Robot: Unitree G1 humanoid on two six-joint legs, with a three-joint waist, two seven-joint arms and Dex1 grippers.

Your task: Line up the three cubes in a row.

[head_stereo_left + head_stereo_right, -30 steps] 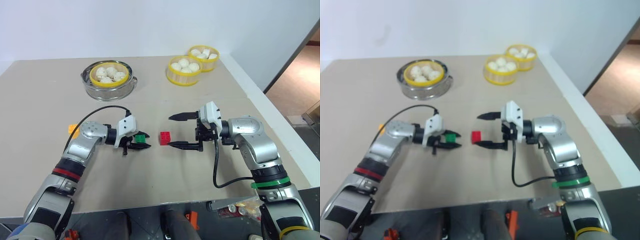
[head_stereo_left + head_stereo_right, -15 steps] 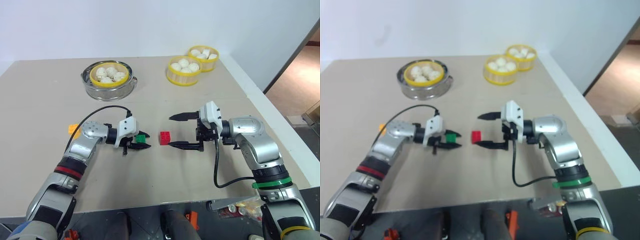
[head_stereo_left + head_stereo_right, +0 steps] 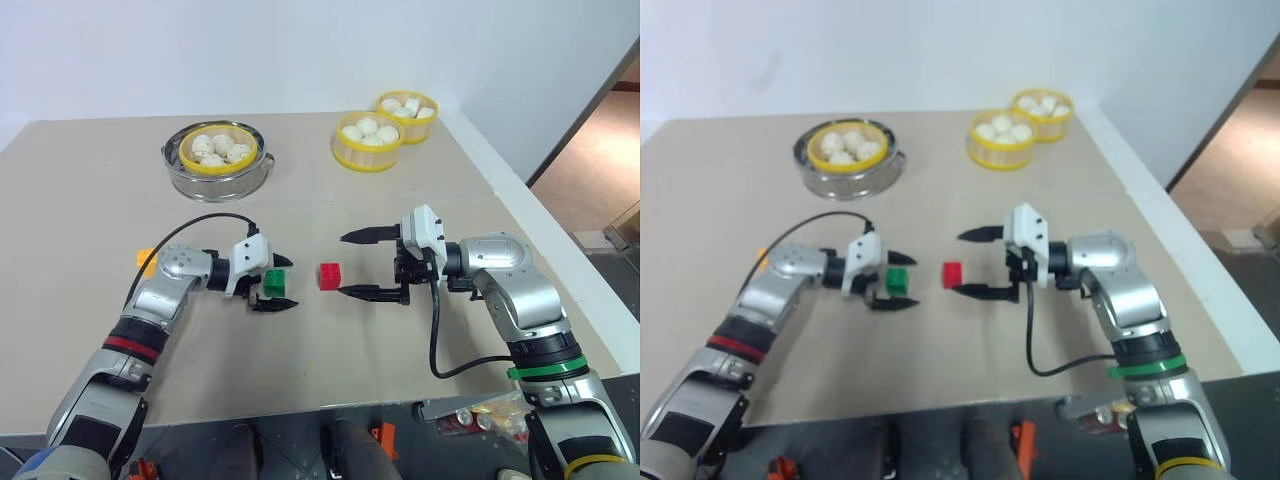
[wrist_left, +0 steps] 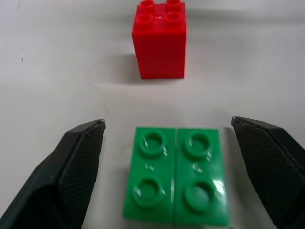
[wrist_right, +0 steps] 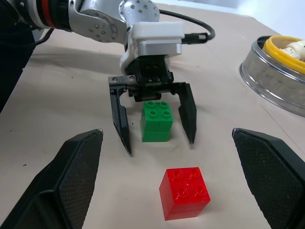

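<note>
The green cube (image 3: 274, 282) stands on the table between the spread fingers of my left gripper (image 3: 285, 283), which is open and not touching it. The red cube (image 3: 329, 276) sits a short gap to its right. My right gripper (image 3: 341, 265) is open just right of the red cube, its fingers pointing at it. In the left wrist view the green cube (image 4: 175, 176) lies between the two fingers (image 4: 71, 176), with the red cube (image 4: 159, 40) straight beyond it. The yellow-orange cube (image 3: 147, 259) lies to the left, behind my left forearm.
A steel bowl holding a yellow-rimmed container of white balls (image 3: 218, 158) stands at the back left. Two more yellow-rimmed containers (image 3: 368, 140) (image 3: 406, 108) stand at the back right. The table's right edge (image 3: 520, 200) runs close to my right arm.
My left gripper has opened and let go of the green cube, which now rests on the table between its fingers. The right gripper has stayed open and still.
</note>
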